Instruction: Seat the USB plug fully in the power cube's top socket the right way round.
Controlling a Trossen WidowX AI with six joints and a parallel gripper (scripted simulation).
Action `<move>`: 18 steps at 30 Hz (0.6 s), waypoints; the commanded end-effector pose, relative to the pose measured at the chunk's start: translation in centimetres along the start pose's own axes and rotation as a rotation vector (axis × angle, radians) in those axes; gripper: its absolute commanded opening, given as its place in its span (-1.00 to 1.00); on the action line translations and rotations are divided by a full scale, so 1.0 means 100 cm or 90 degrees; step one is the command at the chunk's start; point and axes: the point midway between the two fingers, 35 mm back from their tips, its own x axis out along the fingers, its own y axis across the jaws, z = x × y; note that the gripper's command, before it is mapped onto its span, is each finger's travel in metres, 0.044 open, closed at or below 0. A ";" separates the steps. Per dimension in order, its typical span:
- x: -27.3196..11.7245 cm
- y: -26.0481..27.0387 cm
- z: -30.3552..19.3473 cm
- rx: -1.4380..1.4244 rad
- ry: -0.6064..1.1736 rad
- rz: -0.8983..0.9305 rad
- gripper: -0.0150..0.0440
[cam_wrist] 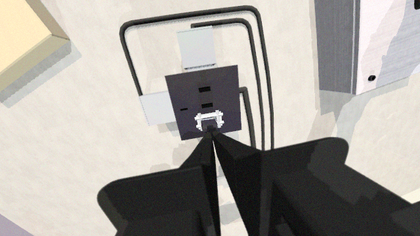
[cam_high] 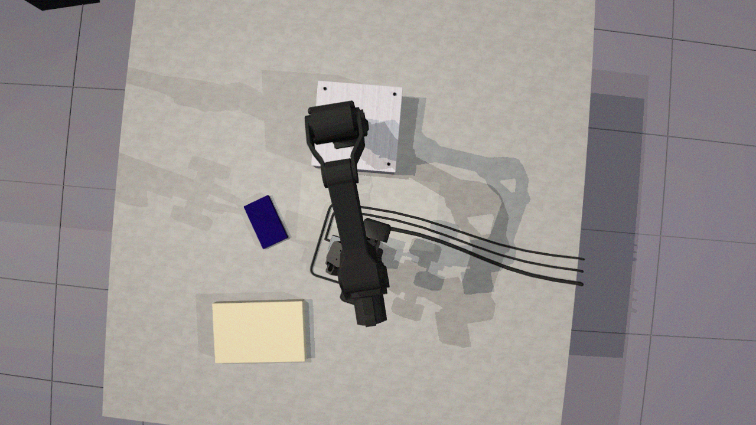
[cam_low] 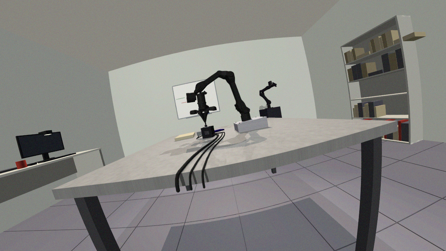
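The dark power cube (cam_low: 208,132) (cam_wrist: 185,86) stands on the table with several slots in its top. A white open outline (cam_wrist: 209,115) surrounds one socket near its lower edge in the wrist view. The small dark USB plug (cam_wrist: 207,124) stands upright there; its depth and which way round it faces cannot be told. My gripper (cam_low: 205,124) (cam_wrist: 211,136) points down with its fingertips together right at the plug's top. The fingers look shut, with nothing plainly held between them. In the top view the arm hides the plug and fingertips.
Light blocks (cam_wrist: 197,47) (cam_wrist: 158,108) adjoin the cube, with black cables (cam_high: 459,232) (cam_wrist: 262,82) looping around it and over the table edge. A blue box (cam_high: 266,222), a cream box (cam_high: 258,331) and the arm's pale base (cam_high: 383,105) (cam_low: 252,124) are on the table.
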 end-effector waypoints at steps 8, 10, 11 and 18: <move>0.006 -0.001 0.000 -0.003 -0.003 -0.005 -0.49; 0.006 -0.001 0.000 -0.003 -0.003 -0.005 -0.49; 0.006 -0.001 0.000 -0.003 -0.003 -0.005 -0.49; 0.007 -0.001 0.000 -0.003 -0.003 -0.005 -0.49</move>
